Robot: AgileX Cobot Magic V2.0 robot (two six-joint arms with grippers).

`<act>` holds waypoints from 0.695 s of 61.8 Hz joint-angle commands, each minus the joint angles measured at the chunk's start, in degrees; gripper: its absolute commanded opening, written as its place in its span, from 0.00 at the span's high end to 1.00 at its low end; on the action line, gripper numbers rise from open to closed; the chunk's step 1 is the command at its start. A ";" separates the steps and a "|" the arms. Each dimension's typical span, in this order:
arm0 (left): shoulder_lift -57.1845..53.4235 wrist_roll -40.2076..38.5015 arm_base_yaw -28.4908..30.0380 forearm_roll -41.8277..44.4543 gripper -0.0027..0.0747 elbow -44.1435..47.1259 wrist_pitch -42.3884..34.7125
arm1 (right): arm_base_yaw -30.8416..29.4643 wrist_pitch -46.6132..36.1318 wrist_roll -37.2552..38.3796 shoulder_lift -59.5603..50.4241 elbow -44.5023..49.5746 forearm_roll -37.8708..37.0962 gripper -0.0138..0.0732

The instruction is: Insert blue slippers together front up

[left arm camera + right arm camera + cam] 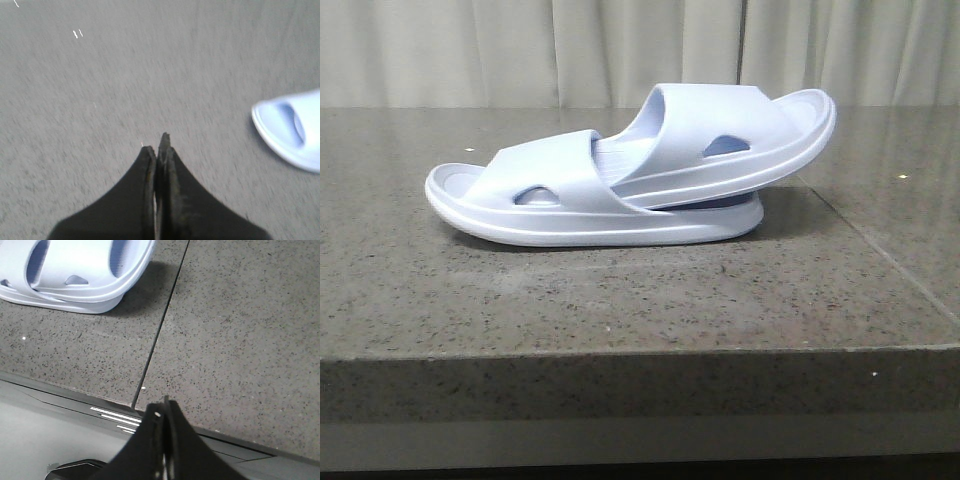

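Blue slippers [640, 170] nested on table [620, 300] (upper one tilted); left tool [159, 145], right tool [162, 412] closed, empty.

A dark speckled stone table [620, 300] with a seam on its right; one blue slipper [550, 205] lies directly on it; the second slipper [730, 135] rests tilted on the first.

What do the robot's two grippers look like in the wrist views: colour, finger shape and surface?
Both are matt black. The left gripper has two broad fingers curving up to narrow, pointed tips, their inner edges looking worn and rough. The right gripper shows the same dark, tapering shape with a small pale spot near its tip. No cables or markings show.
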 commanded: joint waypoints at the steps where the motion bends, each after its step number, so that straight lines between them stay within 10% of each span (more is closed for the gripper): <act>1: -4.59 0.53 2.44 -0.95 0.99 3.06 -9.61 | 0.07 -3.10 -0.28 0.22 -1.33 0.81 0.92; 43: -32.10 -0.70 5.74 -3.64 0.99 35.61 -31.69 | 0.07 -3.10 -0.28 0.22 -1.33 0.81 0.92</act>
